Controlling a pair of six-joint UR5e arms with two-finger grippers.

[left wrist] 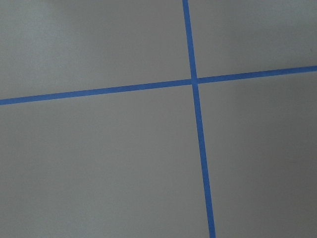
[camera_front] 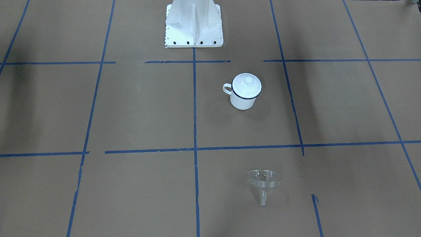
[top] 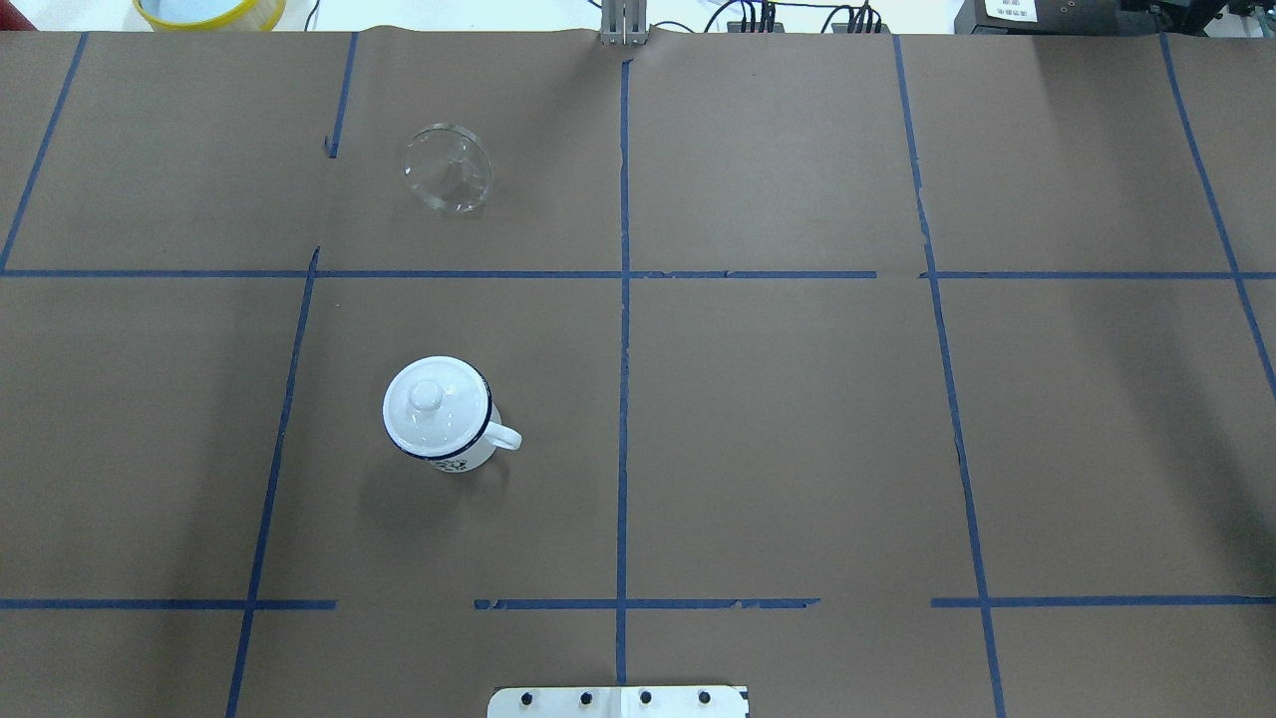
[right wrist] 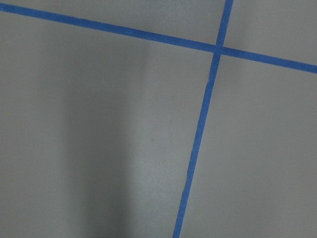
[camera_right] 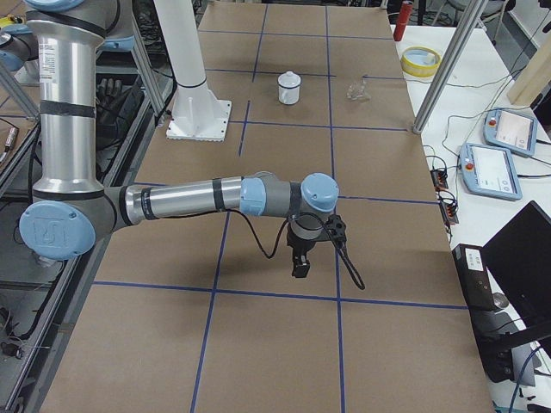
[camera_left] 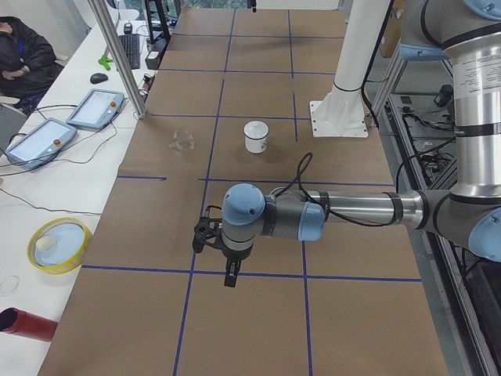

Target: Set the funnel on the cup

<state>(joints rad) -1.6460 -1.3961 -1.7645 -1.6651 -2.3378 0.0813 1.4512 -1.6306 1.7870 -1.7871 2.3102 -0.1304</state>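
Observation:
The cup (camera_front: 242, 102), a white enamel mug with a dark blue rim, stands upright on the brown table with a white knobbed lid (camera_front: 246, 85) on top. It also shows in the overhead view (top: 456, 461). The clear funnel (camera_front: 264, 180) lies on its side farther from the robot base, also in the overhead view (top: 449, 168). My left gripper (camera_left: 228, 270) hangs far from both, near the table's left end. My right gripper (camera_right: 300, 265) hangs near the right end. I cannot tell whether either is open or shut. Both wrist views show only brown paper and blue tape.
The robot's white base (camera_front: 194, 23) stands at the table's near edge. Off the table's far side are a yellow bowl (camera_left: 59, 244), a red cylinder (camera_left: 27, 325), teach pendants (camera_left: 94, 108) and a metal post (camera_left: 117, 55). Blue tape lines grid the paper.

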